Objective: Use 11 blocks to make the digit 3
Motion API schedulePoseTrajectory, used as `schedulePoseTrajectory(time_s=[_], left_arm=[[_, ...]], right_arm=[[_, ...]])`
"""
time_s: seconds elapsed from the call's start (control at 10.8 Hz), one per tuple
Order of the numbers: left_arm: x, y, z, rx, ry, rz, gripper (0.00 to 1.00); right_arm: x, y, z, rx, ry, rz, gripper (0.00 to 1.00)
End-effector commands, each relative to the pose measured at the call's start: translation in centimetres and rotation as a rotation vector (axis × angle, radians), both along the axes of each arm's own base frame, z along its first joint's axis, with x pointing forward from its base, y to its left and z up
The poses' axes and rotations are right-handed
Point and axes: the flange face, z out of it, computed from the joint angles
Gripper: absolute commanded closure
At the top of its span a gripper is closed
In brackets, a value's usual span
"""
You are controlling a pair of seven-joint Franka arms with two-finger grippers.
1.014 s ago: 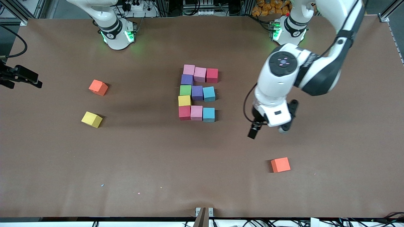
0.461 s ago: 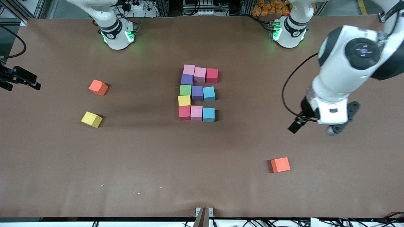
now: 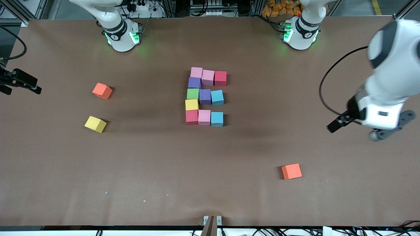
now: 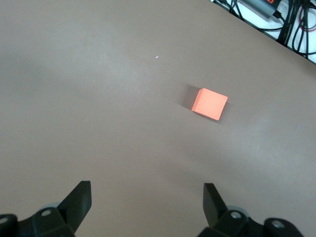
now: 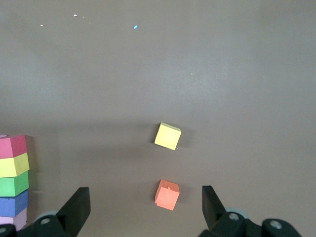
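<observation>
While the eleven blocks (image 3: 205, 97) are sitting together at the middle of the table (image 3: 164, 157) as the digit 3 (image 3: 192, 99), both arms are staying clear of them. The figure is standing as a five-cube column with three bars branching toward the left arm's end: pink, pink and crimson in the bar farthest from the front camera, green, purple and light blue in the middle, crimson, pink and light blue in the nearest, with a purple cube and a yellow cube filling the column between them; neighbouring cubes are touching. The left gripper (image 4: 147, 207) is hanging over bare table at the left arm's end, its fingers spread wide and grasping nothing, with an orange cube (image 3: 291, 171) lying nearer the front camera. The right gripper (image 5: 146, 210) is hovering at the right arm's end, likewise released and empty, looking down on a spare yellow cube (image 3: 95, 124) and another orange cube (image 3: 102, 90) lying well apart from the figure.
</observation>
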Motion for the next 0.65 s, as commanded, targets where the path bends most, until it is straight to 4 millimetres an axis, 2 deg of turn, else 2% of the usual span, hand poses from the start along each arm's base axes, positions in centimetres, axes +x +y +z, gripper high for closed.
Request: schedulePoseTrajectory(time_s=[0.0, 0.18, 0.28, 0.37, 0.55], left_arm=[[-1.4, 2.8, 1.8, -0.024, 0.01, -0.051, 0.0], [-1.6, 3.5, 1.9, -0.016, 0.024, -0.058, 0.0], [-1.7, 4.9, 2.0, -0.014, 0.033, -0.071, 0.0], [-1.7, 5.4, 1.9, -0.015, 0.044, -0.085, 0.0], [-2.3, 5.1, 2.3, -0.005, 0.063, -0.101, 0.0]], right_arm=[[-0.2, 0.1, 0.6, -0.012, -0.007, -0.008, 0.0], [-0.3, 0.1, 0.7, -0.012, -0.004, -0.009, 0.0], [-0.3, 0.1, 0.7, -0.012, -0.004, -0.009, 0.0], [-0.3, 0.1, 0.6, -0.012, -0.002, -0.009, 0.0], [-0.3, 0.1, 0.6, -0.012, -0.002, -0.009, 0.0]])
